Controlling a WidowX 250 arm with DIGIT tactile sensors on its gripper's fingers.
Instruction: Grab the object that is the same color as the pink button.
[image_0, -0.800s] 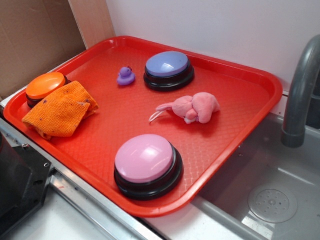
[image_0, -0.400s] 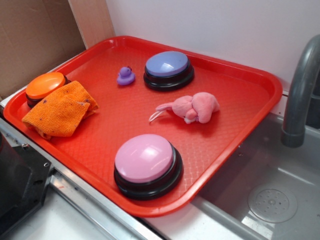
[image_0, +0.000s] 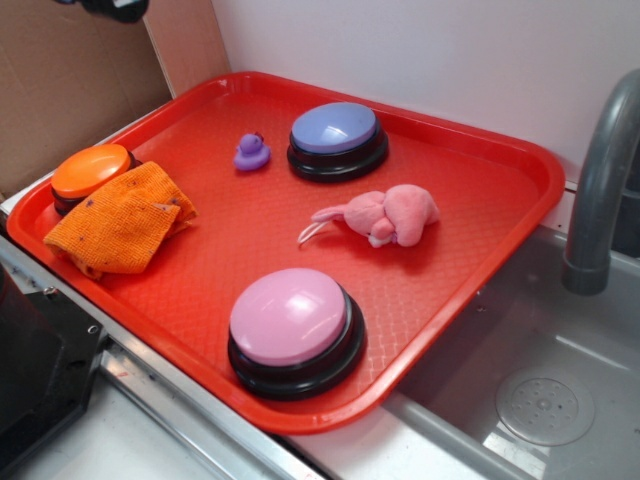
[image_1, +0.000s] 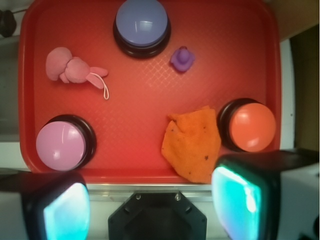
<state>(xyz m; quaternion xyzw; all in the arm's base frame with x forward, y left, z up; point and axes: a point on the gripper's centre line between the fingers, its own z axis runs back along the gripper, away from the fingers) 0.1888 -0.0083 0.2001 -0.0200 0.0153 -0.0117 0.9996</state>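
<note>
So, gripper (image_1: 155, 200) sits high above the near edge of the red tray (image_0: 480, 170), fingers (image_1: 240, 200) spread wide w/ nothing between them; in the exterior view only a dark bit of it shows at top left. Pink plush toy (image_0: 385, 215) lies on its side roughly mid-tray, thin pale tail (image_0: 312, 232) trailing toward the tray centre, untouched, well apart from the gripper. Pink button (image_0: 293, 328) stands at the front of the tray, near the plush but not touching. Blue-purple button (image_0: 336, 137) is at the back, purple duck (image_0: 251, 152) just beside it. Orange cloth (image_0: 122, 220) lies at the left end, overlapping the orange button (image_0: 90, 172). Sink (image_0: 540, 400) & grey faucet (image_0: 600, 190) to the right of the tray.
</note>
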